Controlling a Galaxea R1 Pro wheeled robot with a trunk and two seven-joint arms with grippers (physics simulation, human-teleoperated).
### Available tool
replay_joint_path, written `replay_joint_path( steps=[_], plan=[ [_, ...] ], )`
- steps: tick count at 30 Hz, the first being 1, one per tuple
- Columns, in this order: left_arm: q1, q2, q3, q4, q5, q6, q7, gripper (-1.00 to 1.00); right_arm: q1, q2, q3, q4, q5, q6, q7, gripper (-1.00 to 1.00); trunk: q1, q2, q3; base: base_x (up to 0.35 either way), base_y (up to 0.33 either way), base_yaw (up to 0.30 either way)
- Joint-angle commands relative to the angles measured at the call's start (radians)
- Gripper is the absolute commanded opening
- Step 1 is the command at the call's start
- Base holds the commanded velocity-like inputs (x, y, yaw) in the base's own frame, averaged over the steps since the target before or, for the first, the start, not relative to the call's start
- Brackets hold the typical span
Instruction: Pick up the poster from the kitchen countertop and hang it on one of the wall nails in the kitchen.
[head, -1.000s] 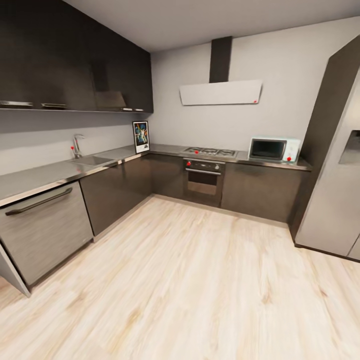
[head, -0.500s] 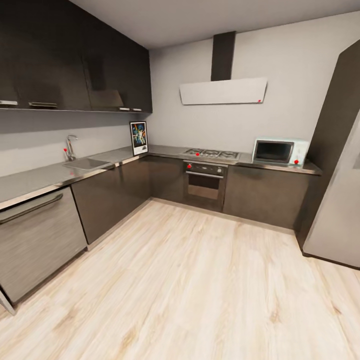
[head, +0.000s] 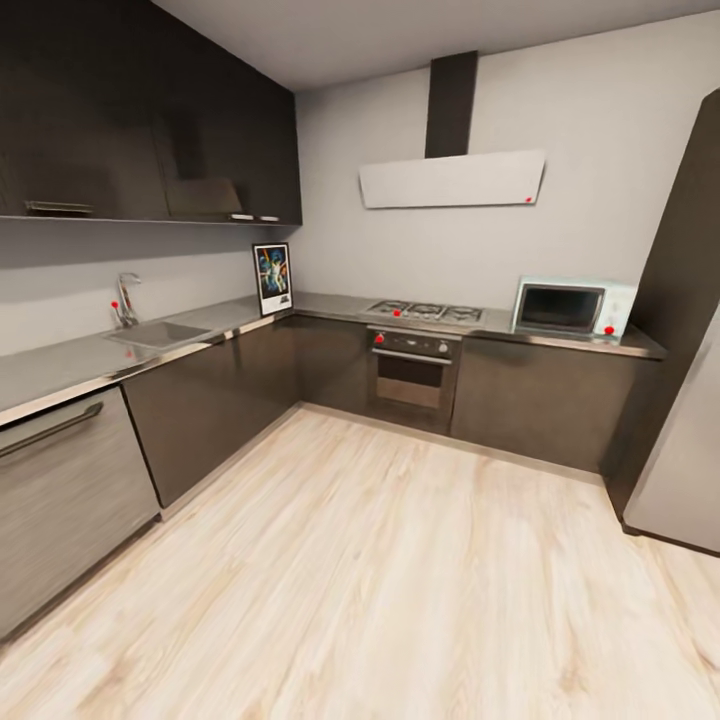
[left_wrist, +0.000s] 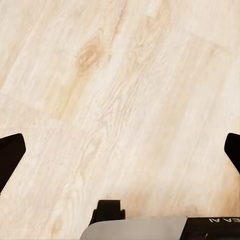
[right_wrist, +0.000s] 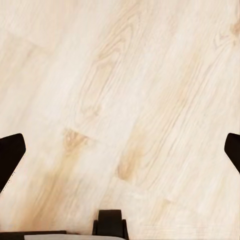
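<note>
The Star Wars poster (head: 272, 278) stands upright on the grey L-shaped countertop (head: 200, 325), leaning at the far corner against the wall. No nail can be made out on the pale-grey wall (head: 600, 230) at this distance. My left gripper (left_wrist: 120, 150) hangs open over the pale wood floor, its dark fingertips (left_wrist: 10, 155) wide apart with nothing between them. My right gripper (right_wrist: 120, 152) is likewise open above bare floorboards, its fingertips (right_wrist: 11, 156) spread to the view's edges.
Sink and tap (head: 125, 300) sit on the left counter run, a dishwasher front (head: 60, 490) below. Hob and oven (head: 410, 365) stand at the back under a hood (head: 452, 180). A microwave (head: 572, 307) and tall fridge (head: 690, 430) are to the right. Wooden floor (head: 380, 580) stretches ahead.
The whole head view has shifted: the counters and poster sit further left and closer, so the camera has moved forward. Nothing in the kitchen itself has moved.
</note>
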Motion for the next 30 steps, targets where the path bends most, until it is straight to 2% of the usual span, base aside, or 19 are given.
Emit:
replay_joint_path(
  steps=[1,11,30],
  plan=[
    [0.000,-0.001,0.005,-0.001,-0.010,-0.002,0.000,1.00,-0.001,0.000,0.000,0.001,0.000,-0.003,0.000,1.00,0.001,0.000,-0.001,0.339,-0.039,0.000],
    [0.000,-0.001,0.005,0.000,-0.011,-0.052,0.000,1.00,-0.001,0.000,-0.001,-0.001,-0.001,-0.003,0.000,1.00,0.001,0.000,-0.001,0.339,-0.080,0.038],
    [0.000,-0.001,0.005,0.000,-0.010,-0.057,0.001,1.00,-0.001,0.000,0.000,-0.001,-0.001,-0.003,-0.002,1.00,0.001,0.000,-0.001,0.339,-0.079,0.265]
  ],
)
